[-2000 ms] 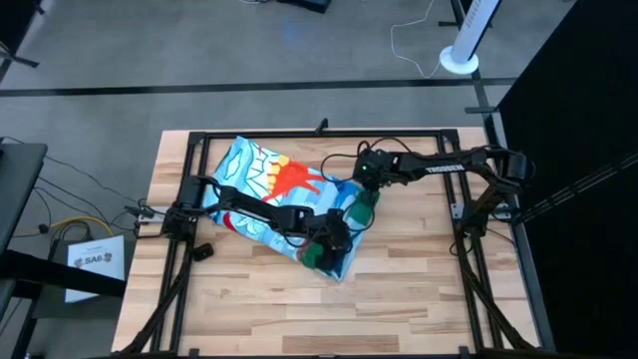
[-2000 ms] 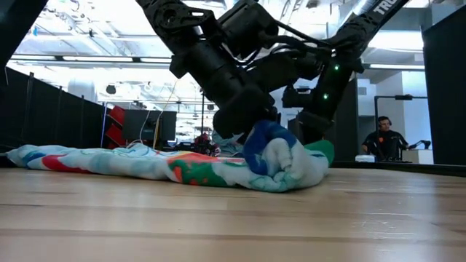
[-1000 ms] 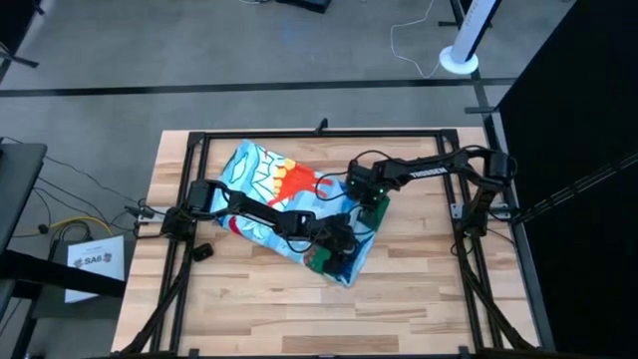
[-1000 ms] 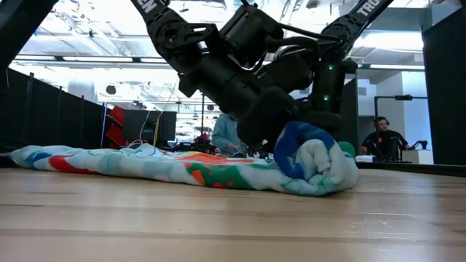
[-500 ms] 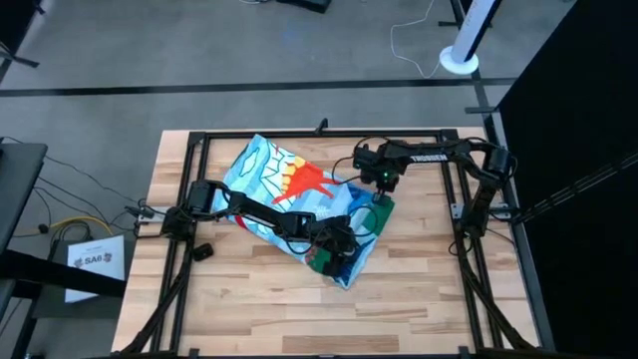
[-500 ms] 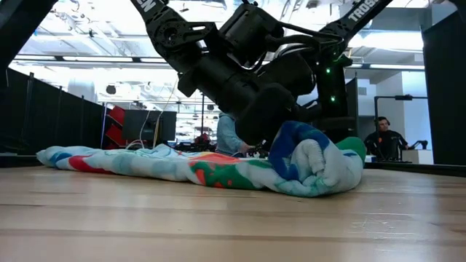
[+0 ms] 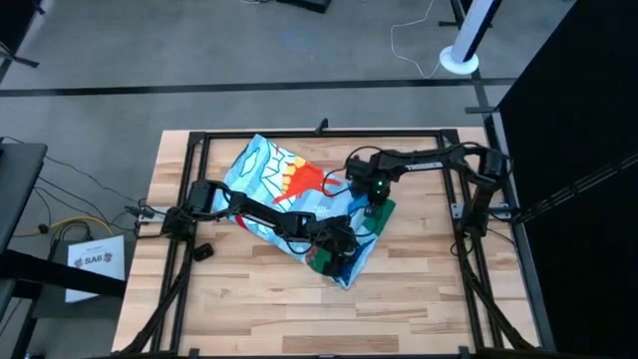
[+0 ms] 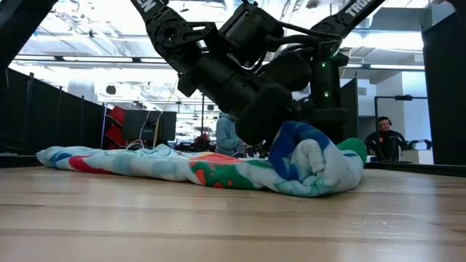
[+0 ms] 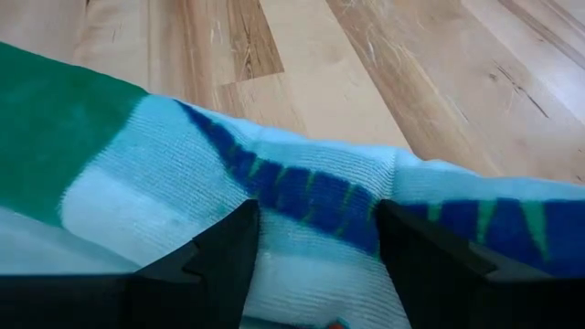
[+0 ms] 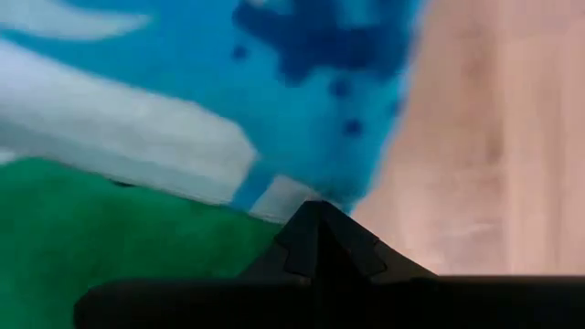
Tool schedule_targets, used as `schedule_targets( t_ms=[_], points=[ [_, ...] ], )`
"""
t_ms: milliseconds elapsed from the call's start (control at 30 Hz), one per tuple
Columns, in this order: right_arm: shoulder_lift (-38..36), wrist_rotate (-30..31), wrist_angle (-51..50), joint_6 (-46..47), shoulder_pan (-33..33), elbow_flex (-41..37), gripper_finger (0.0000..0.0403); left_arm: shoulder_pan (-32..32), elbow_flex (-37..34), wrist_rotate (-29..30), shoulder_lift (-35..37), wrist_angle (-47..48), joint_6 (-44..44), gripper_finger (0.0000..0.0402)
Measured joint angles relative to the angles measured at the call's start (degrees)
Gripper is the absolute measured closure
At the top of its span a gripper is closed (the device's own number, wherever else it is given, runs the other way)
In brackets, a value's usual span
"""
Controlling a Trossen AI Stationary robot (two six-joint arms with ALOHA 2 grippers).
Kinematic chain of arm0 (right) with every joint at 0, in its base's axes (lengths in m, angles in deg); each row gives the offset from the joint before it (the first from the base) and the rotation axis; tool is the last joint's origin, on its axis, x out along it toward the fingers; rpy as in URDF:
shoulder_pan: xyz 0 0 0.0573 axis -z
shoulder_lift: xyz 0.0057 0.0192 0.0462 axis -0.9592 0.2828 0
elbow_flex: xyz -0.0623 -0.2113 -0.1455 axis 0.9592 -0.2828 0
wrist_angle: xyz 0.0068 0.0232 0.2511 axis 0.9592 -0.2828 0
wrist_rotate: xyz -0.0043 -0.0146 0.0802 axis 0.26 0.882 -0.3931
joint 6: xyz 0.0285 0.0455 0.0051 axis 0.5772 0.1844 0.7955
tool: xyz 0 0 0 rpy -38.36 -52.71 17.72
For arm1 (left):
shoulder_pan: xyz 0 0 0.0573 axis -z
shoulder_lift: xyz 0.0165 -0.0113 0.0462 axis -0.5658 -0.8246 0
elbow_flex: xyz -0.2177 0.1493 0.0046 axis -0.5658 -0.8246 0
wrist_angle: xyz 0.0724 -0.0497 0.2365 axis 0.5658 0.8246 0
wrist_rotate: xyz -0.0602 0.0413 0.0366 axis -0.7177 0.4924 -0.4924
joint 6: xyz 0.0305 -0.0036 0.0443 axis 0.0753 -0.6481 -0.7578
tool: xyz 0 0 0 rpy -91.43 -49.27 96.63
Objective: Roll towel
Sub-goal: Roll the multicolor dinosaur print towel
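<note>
The towel (image 7: 284, 204) lies across the middle of the wooden table (image 7: 239, 309), part rolled: a thick, loose roll (image 8: 313, 164) is bunched at its near right end, while the flat remainder runs toward the far left corner. The left gripper (image 7: 334, 244) is down on the roll, its fingers (image 9: 215, 265) spread with the fold between them; the right gripper (image 7: 377, 191) sits at the roll's far end, its fingers pressed together over green cloth, though whether any fabric is pinched cannot be told. To roll well, both ends should probably turn together so that the bundle stays even and does not cone; it looks slack now. The roll's outer edge lies clear of the black frame rail (image 7: 461, 214) on the right, leaving room there, and bare table in front stands open. A person (image 8: 384, 138) sits in the room beyond, well apart from the arms.
</note>
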Motion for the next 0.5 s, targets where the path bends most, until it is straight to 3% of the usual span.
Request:
schedule_targets(
  t_ms=[200,400,500],
  points=[
    [1.8,0.8,-0.6,0.2,0.1,0.1,0.0403,0.1,0.0,0.2,0.0,0.0,0.3,0.0189],
    [0.9,13.3,-7.4,-0.9,2.5,0.8,0.0403,0.3,0.0,0.4,0.0,0.1,1.6,0.0189],
    [-3.8,14.3,-11.5,0.6,0.7,0.8,0.0403,0.1,0.0,0.3,0.0,0.3,4.3,0.0189]
  ],
)
